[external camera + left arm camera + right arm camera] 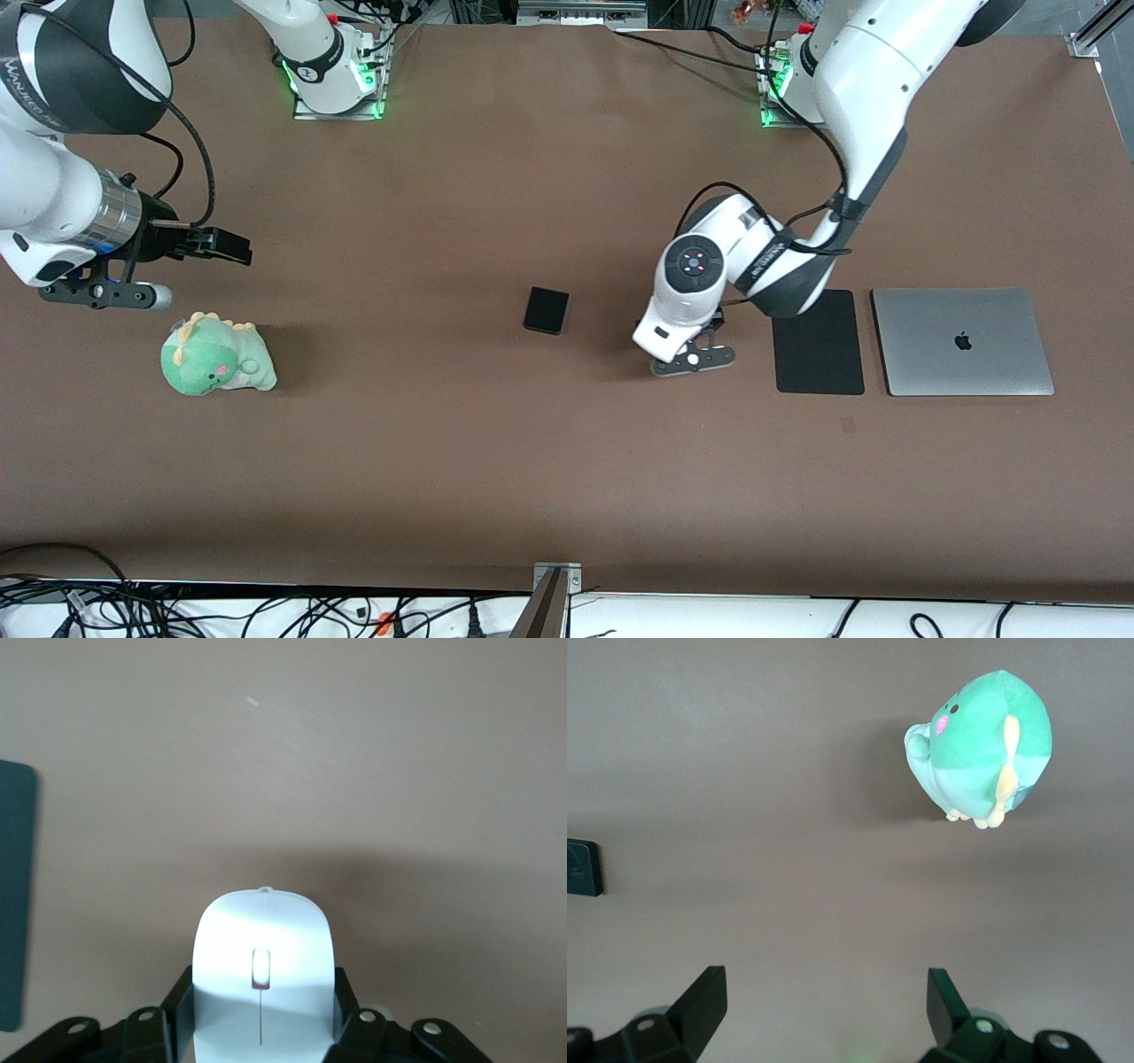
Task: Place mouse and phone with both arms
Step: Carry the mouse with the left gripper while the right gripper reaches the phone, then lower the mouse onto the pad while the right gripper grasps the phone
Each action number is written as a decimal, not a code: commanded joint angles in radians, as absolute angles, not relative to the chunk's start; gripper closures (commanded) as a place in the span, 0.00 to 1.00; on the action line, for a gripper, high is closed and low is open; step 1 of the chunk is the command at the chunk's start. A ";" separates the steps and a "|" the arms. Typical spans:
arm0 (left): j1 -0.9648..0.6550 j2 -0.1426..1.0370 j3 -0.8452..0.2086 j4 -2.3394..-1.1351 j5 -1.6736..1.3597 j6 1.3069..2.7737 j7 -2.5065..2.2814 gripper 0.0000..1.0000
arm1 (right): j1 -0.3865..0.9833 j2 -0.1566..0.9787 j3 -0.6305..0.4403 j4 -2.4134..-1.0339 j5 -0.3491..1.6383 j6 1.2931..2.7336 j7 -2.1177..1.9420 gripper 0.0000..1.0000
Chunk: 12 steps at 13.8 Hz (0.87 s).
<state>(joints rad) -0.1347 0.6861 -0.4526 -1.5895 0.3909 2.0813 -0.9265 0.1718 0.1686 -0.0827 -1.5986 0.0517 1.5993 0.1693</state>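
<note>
The white mouse (263,974) sits between the fingers of my left gripper (263,1014), which press its two sides. In the front view the left gripper (689,354) is low over the table between the phone and the black mat, and its hand hides the mouse. The black phone (546,310) lies flat mid-table; its edge shows in the right wrist view (583,866). My right gripper (232,248) is open and empty above the table at the right arm's end, over bare table beside the plush; it also shows in the right wrist view (826,997).
A green plush dinosaur (215,356) lies at the right arm's end, also in the right wrist view (982,746). A flat black mat (819,342) and a closed grey laptop (962,341) lie side by side toward the left arm's end. A dark slab (16,895) shows in the left wrist view.
</note>
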 commanded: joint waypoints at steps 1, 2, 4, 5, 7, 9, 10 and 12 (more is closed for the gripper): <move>-0.080 0.628 -0.462 -1.623 0.407 2.049 -0.922 0.64 | 0.221 0.169 -0.083 -1.597 0.051 1.608 0.262 0.00; -0.057 0.609 -0.462 -1.635 0.407 2.049 -0.899 0.64 | 0.257 0.170 -0.083 -1.595 0.051 1.624 0.323 0.00; -0.002 0.583 -0.462 -1.664 0.407 2.049 -0.836 0.64 | 0.316 0.179 -0.083 -1.594 0.051 1.658 0.399 0.00; 0.020 0.575 -0.462 -1.678 0.407 2.049 -0.812 0.64 | 0.343 0.192 -0.083 -1.594 0.052 1.681 0.431 0.00; 0.061 0.571 -0.462 -1.695 0.407 2.049 -0.758 0.65 | 0.411 0.219 -0.083 -1.594 0.076 1.738 0.515 0.00; 0.096 0.571 -0.462 -1.698 0.407 2.049 -0.718 0.65 | 0.468 0.254 -0.083 -1.589 0.113 1.804 0.598 0.00; 0.112 0.571 -0.462 -1.704 0.407 2.049 -0.694 0.65 | 0.492 0.274 -0.083 -1.589 0.120 1.840 0.630 0.00; 0.146 0.571 -0.462 -1.726 0.407 2.049 -0.635 0.64 | 0.547 0.320 -0.083 -1.589 0.121 1.928 0.693 0.00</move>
